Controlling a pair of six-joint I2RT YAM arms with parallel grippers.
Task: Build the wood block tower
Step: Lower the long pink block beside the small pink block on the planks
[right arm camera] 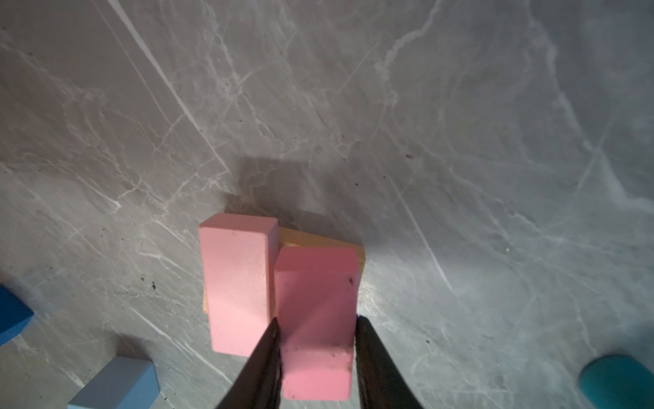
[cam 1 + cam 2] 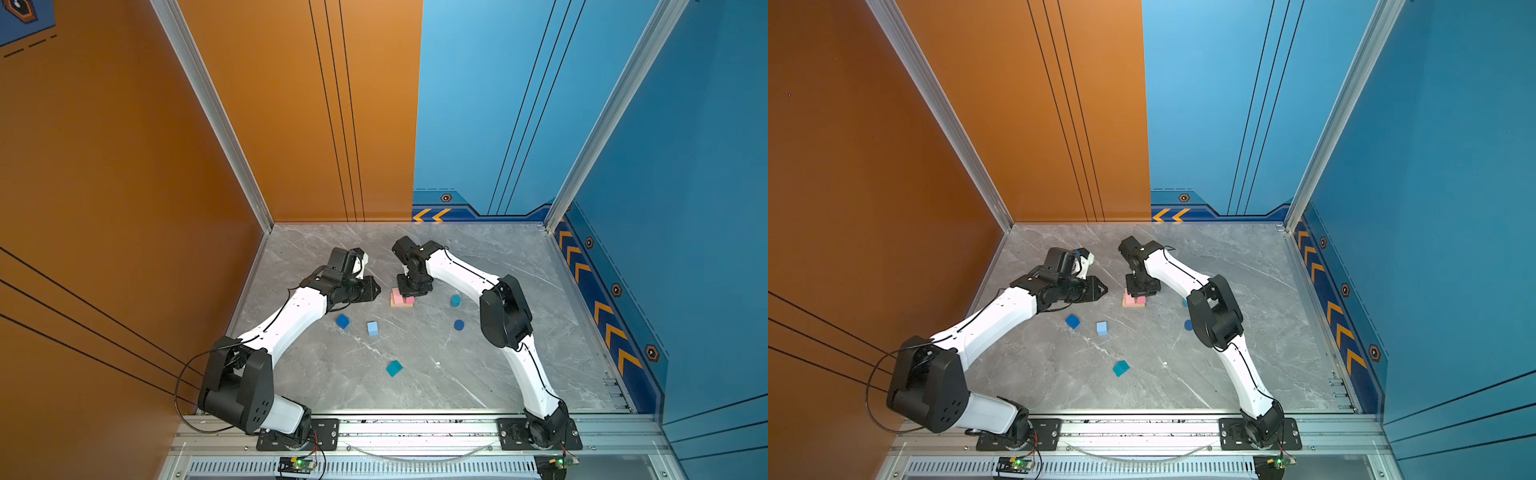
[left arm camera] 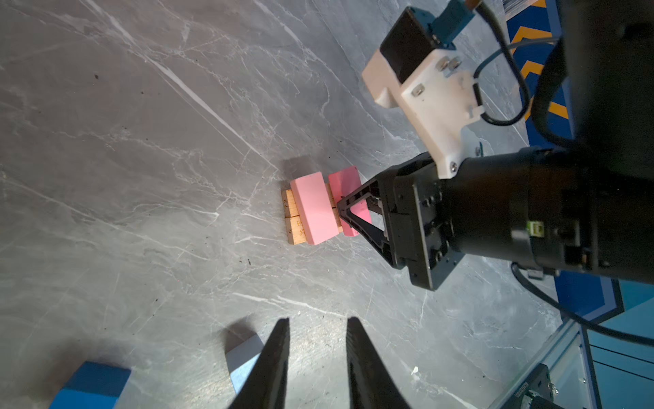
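Two tan bars (image 2: 402, 305) lie side by side on the grey floor, with a pink bar (image 1: 235, 279) lying across them. My right gripper (image 1: 317, 320) is shut on the second pink bar (image 1: 315, 301), which sits beside the first on the tan bars (image 1: 318, 239). My left gripper (image 3: 317, 320) is open and empty, hovering left of the stack (image 3: 315, 209). Loose on the floor in front are a dark-blue cube (image 2: 342, 321), a light-blue cube (image 2: 372, 328) and a teal cube (image 2: 394, 368). A teal cylinder (image 2: 455, 300) and a dark-blue cylinder (image 2: 459, 325) stand to the right.
The marble floor (image 2: 478, 374) is walled by orange panels on the left and blue panels on the right and at the back. An aluminium rail (image 2: 415, 428) carrying both arm bases runs along the front edge. My right forearm (image 2: 461, 272) passes just behind the teal cylinder.
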